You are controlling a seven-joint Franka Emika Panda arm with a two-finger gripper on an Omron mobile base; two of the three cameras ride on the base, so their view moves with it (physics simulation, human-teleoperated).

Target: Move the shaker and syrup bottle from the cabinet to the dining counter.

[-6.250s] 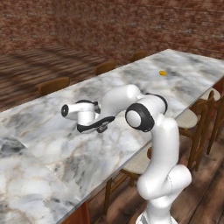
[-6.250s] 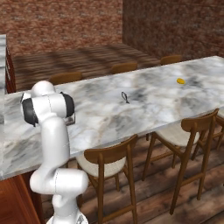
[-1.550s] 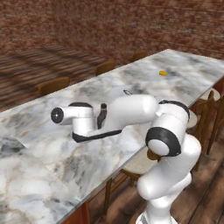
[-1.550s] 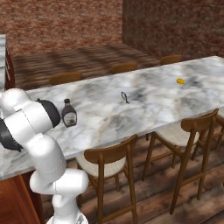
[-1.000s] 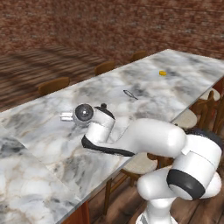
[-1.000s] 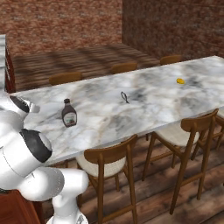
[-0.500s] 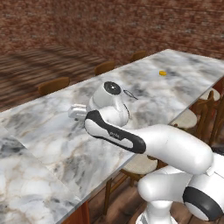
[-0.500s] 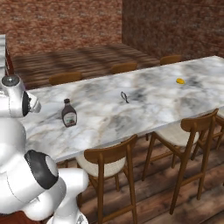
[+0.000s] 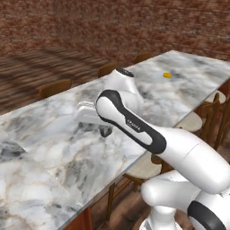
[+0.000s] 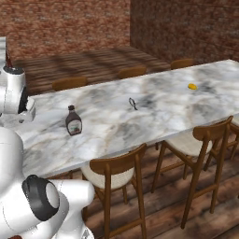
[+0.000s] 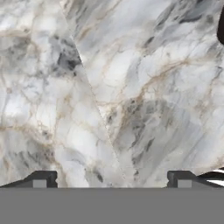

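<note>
The syrup bottle (image 10: 73, 121), dark brown with a light label, stands upright on the dining counter (image 10: 154, 112), a long veined marble top. My arm (image 10: 13, 91) reaches over the counter's left end, well left of the bottle and apart from it. In the left base view the arm (image 9: 130, 121) crosses the counter (image 9: 40, 134) and hides the bottle. In the hand view my gripper (image 11: 113, 180) looks down on bare marble (image 11: 109, 87), its fingertips (image 11: 43, 179) wide apart and open with nothing between them. The shaker and the cabinet are out of view.
Wooden chairs (image 10: 116, 175) (image 10: 207, 140) line the near side of the counter, and more chairs (image 10: 70, 83) line the far side. A small yellow thing (image 10: 192, 86) and a small dark ring-shaped thing (image 10: 133, 102) lie on the marble. Brick walls stand behind.
The bottle now stands alone on the counter. My arm has swung left and back, away from the bottle. The jaws have stayed open.
</note>
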